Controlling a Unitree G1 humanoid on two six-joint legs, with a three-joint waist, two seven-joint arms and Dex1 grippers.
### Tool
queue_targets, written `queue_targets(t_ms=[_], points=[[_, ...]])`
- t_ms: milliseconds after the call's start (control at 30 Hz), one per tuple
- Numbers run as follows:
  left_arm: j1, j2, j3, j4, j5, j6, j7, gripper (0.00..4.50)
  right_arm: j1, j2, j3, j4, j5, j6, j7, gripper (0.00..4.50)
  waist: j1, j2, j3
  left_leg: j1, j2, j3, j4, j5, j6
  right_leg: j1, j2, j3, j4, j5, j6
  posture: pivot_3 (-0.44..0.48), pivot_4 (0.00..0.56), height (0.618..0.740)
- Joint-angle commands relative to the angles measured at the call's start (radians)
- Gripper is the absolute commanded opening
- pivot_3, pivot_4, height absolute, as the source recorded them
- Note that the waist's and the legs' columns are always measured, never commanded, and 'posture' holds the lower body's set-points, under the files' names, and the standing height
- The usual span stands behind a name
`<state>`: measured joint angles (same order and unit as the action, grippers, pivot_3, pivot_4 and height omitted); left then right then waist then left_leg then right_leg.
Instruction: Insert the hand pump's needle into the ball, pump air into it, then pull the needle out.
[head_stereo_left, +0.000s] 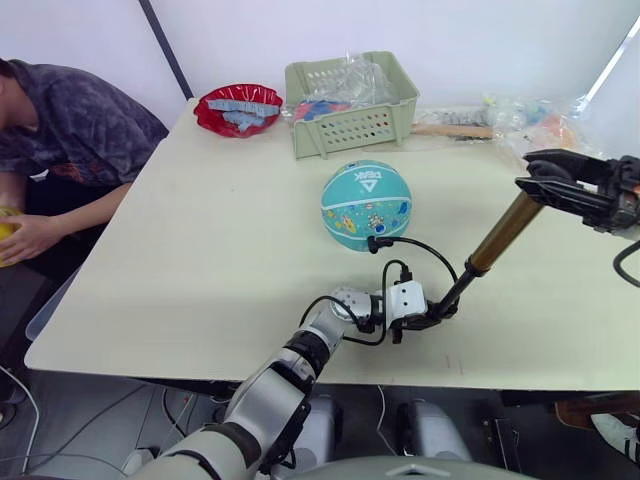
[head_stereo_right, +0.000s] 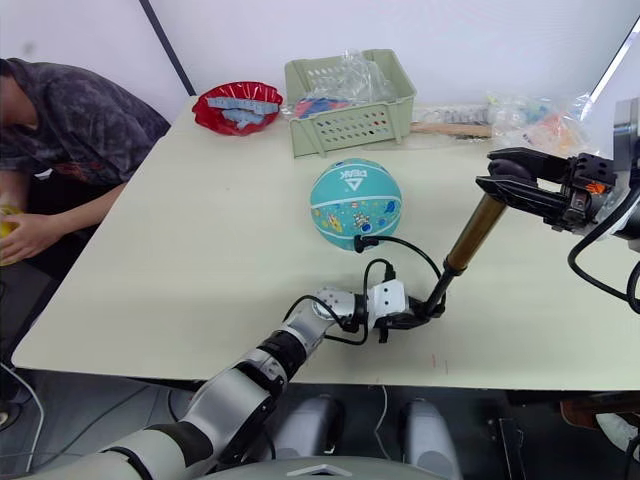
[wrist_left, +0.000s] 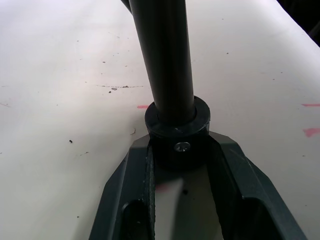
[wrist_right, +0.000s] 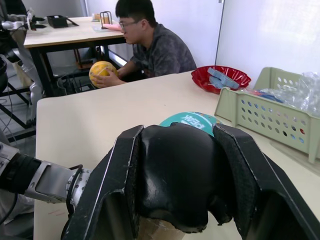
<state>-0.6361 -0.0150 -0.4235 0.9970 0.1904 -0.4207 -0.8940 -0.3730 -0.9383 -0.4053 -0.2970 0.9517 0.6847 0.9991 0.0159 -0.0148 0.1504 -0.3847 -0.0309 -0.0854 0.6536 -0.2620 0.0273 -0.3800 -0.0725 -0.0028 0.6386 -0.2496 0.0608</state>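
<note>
The teal ball (head_stereo_left: 366, 204) with white PEAK lettering rests mid-table. The hand pump (head_stereo_left: 503, 234) slants from near the table's front edge up to the right, gold barrel showing. My left gripper (head_stereo_left: 441, 312) is shut on the pump's black lower end (wrist_left: 177, 132), close to the table. My right gripper (head_stereo_left: 548, 187) is shut on the pump's black handle (wrist_right: 172, 175) at the top. The thin black hose (head_stereo_left: 420, 246) loops from the pump's foot to the ball's near side, where its end (head_stereo_left: 374, 241) meets the ball; the needle itself is hidden.
A green basket (head_stereo_left: 350, 104) with bags stands behind the ball, a red bowl (head_stereo_left: 238, 108) to its left. Wrapped items (head_stereo_left: 520, 120) lie at the back right. A person (head_stereo_left: 70, 140) sits at the table's left side with a yellow ball (wrist_right: 102, 73).
</note>
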Motion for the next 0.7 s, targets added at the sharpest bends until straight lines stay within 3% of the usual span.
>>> queue_targets(t_ms=[33, 200, 400, 700], points=[[0.042, 0.021, -0.048, 0.112, 0.073, 0.048, 0.009, 1.01, 0.066, 0.035, 0.005, -0.062, -0.046, -0.066, 0.004, 1.63, 0.001, -0.002, -0.001, 0.0, 0.0, 0.0, 0.0, 0.0, 0.0, 0.0, 0.0, 0.0, 0.0, 0.0, 0.0, 0.0, 0.15, 0.74], [0.033, 0.016, -0.053, 0.128, 0.079, 0.039, 0.013, 1.01, 0.201, 0.128, 0.134, -0.045, -0.198, -0.188, 0.014, 1.63, -0.002, -0.006, -0.006, 0.005, 0.0, 0.0, 0.0, 0.0, 0.0, 0.004, 0.0, 0.0, 0.0, -0.001, 0.001, 0.0, 0.15, 0.74], [0.041, 0.016, -0.054, 0.135, 0.083, 0.033, 0.022, 1.01, 0.293, 0.226, 0.301, 0.127, -0.404, -0.378, 0.042, 1.63, -0.002, -0.012, -0.019, 0.007, 0.001, 0.0, 0.0, 0.0, 0.0, 0.005, 0.001, 0.0, 0.001, -0.002, 0.004, 0.0, 0.15, 0.74], [0.048, 0.022, -0.049, 0.134, 0.079, 0.033, 0.028, 1.01, 0.311, 0.304, 0.365, 0.159, -0.454, -0.453, 0.021, 1.63, -0.003, -0.011, -0.028, 0.008, 0.001, 0.0, 0.0, 0.0, 0.0, 0.005, 0.001, 0.0, 0.0, -0.001, 0.001, 0.0, 0.15, 0.74]])
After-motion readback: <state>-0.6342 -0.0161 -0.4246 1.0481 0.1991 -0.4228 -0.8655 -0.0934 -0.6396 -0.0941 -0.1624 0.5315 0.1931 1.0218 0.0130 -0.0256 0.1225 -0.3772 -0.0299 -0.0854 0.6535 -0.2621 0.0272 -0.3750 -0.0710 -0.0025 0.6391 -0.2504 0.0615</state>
